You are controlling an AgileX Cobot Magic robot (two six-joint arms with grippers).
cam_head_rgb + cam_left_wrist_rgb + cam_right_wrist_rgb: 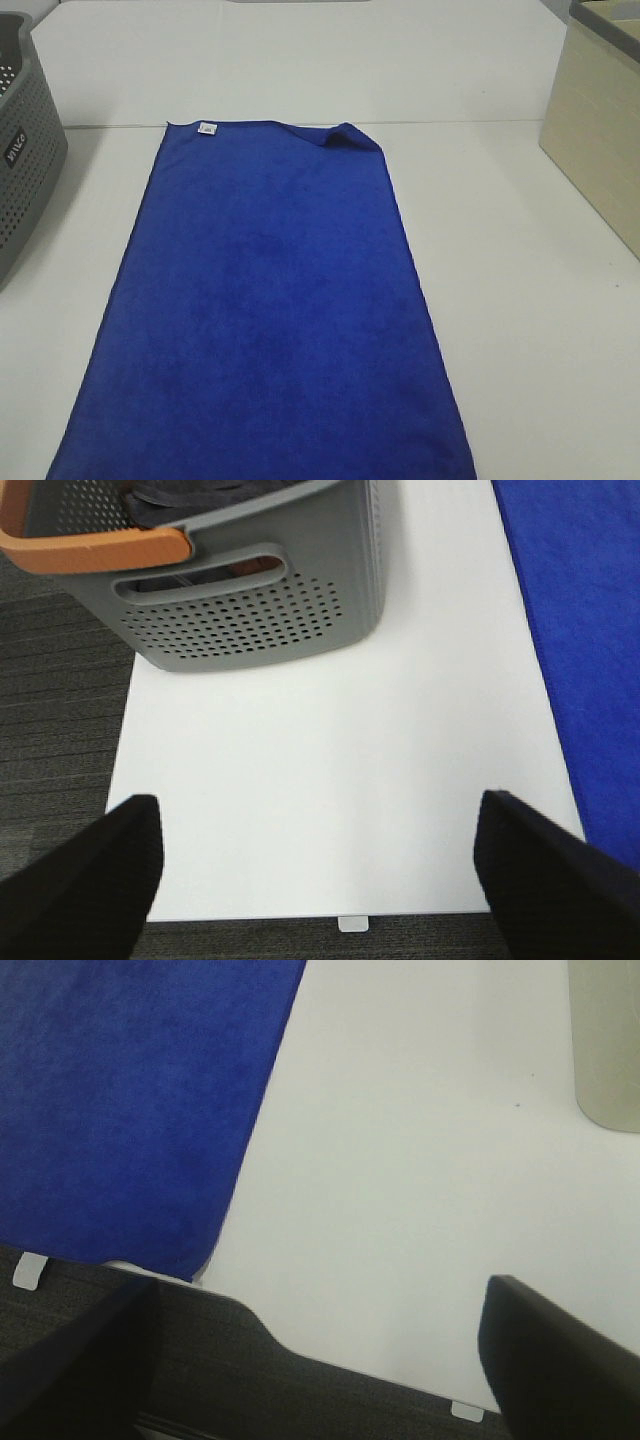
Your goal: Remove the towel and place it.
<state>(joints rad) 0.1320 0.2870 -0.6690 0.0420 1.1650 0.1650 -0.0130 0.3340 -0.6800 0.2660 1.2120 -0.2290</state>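
The towel (270, 310) is seen spread flat down the middle of the white table (520, 330), royal blue and plush, with a small white tag (208, 128) at its far edge and the far corner (345, 134) away from that tag folded back on itself. Its near end is carried up to the table's front edge, and whether it hangs over cannot be told.

The left gripper (320, 865) is held with its fingers (85, 875) spread wide apart, nothing pinched between them; only bare tabletop is framed in the gap. The towel's long edge (590, 670) is caught off to the outer side of one finger, near it but not touched. Ahead of this gripper a grey perforated laundry basket (250, 600) is parked on the table, fitted with an orange handle (90, 548) and with dark fabric (215, 498) glimpsed inside. Beyond the table's edge a dark carpeted floor (50, 700) is shown.

The right gripper (320, 1355) is likewise held fully spread, empty, over the table's front edge. The towel's near corner (175, 1250) is found just ahead of one finger (70, 1370), apart from it. Well off to the other finger's side, a pale beige container (608, 1045) is set on the table; in the high view it is read as a wood-grain box (598, 120) with a grey rim.

Between each gripper and the towel, only open tabletop is shown.
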